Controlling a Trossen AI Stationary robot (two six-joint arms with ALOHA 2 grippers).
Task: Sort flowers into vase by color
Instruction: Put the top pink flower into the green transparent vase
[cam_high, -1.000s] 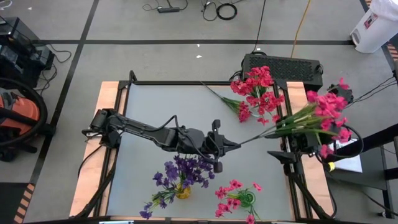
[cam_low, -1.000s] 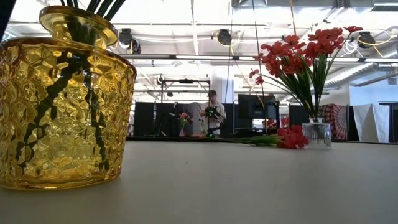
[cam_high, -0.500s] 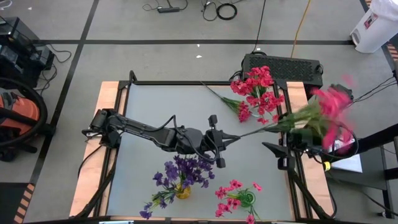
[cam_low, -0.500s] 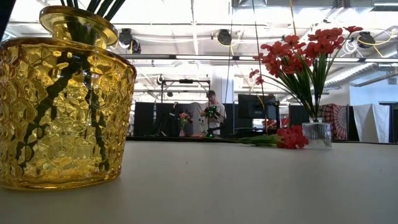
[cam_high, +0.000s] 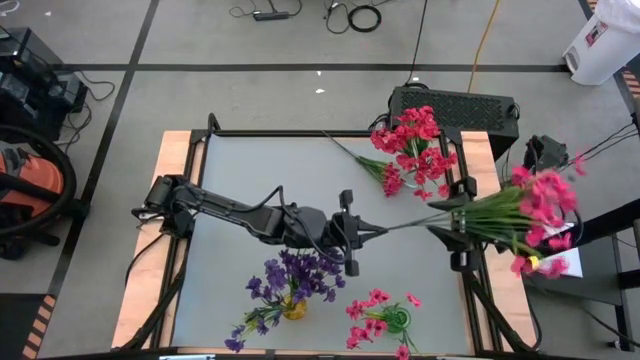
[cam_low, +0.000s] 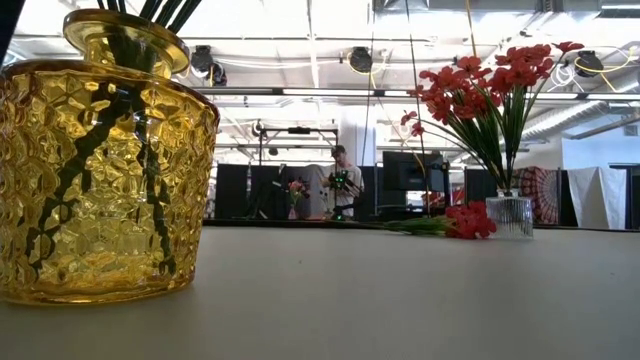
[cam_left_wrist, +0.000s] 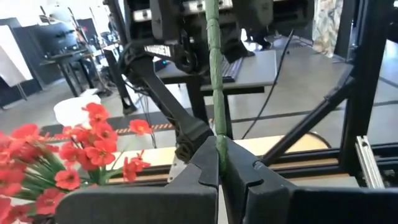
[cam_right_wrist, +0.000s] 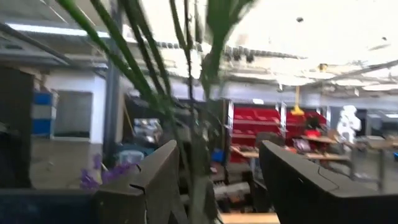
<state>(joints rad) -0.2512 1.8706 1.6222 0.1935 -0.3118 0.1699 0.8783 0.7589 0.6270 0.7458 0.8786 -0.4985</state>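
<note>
A pink flower sprig (cam_high: 500, 208) hangs over the table's right side. Its thin green stem runs left to my left gripper (cam_high: 372, 229), which is shut on it. The blossoms (cam_high: 545, 205) reach past the table's right edge. My right gripper (cam_right_wrist: 217, 155) is open at that edge, with the sprig's leafy stems (cam_right_wrist: 199, 124) between its fingers. Red flowers (cam_high: 415, 145) stand in a clear vase (cam_low: 510, 215) at the far right. A loose red sprig (cam_high: 378, 170) lies on the table beside them. Purple flowers (cam_high: 298, 275) fill the yellow vase (cam_low: 100, 170). More pink flowers (cam_high: 380, 315) stand at the near edge. My left gripper pinches the sprig's bare stem (cam_left_wrist: 218, 146) between its two fingers, close to the stem's cut end. The fingers lie level, point toward the table's right edge and run along the stem. The sprig is held clear of the table, roughly level. I cannot tell whether my right gripper touches the stems.
The grey table top (cam_high: 260, 170) is bare at the far left and centre. The right arm's frame (cam_high: 470, 270) stands along the right edge, with a dark box (cam_high: 455, 105) behind the far right corner. A person (cam_low: 342, 180) stands far off in the room.
The sprig's blossom end has swung toward the table's near edge and a little outward to the right. Its stem end has stayed in my left gripper. My right gripper has turned slightly in place. Neither gripper has opened or shut.
</note>
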